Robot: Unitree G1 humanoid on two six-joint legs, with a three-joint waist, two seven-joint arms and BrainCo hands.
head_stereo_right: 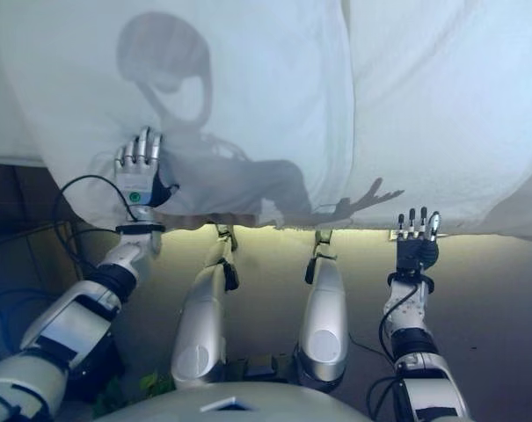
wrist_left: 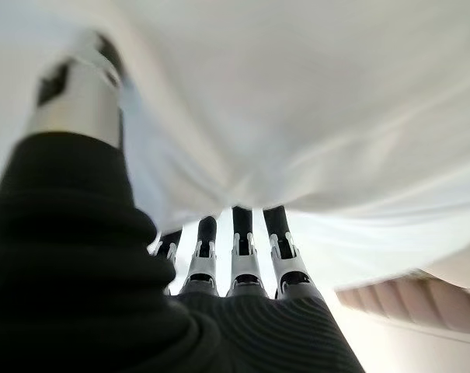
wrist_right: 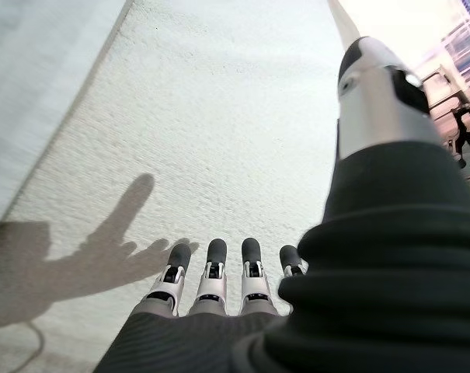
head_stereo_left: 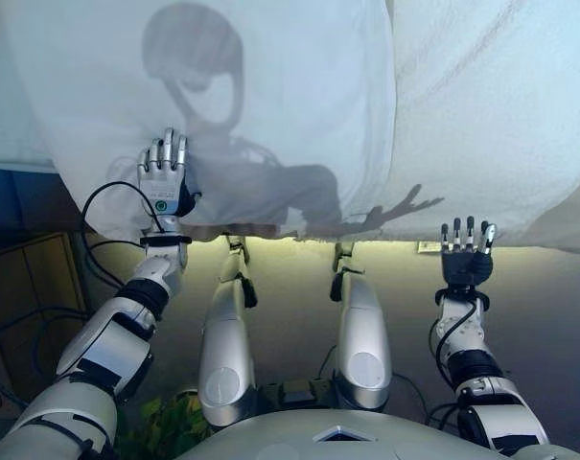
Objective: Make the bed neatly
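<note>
Wooden cabinet stands low, well apart from the left-side fingers; green leafy plant sits lower still (partly hidden).

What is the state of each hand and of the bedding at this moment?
Left hand: open, fingers straight, flat on the sheet.
Right hand: open, fingers straight, at the bed's edge, holding nothing.
Sheet: spread, hanging over the edge, lightly wrinkled.
Blanket: lying flat beside the sheet, partly under it.

Silver-grey arms, dark-tipped robot hand (ribbed cover)
</note>
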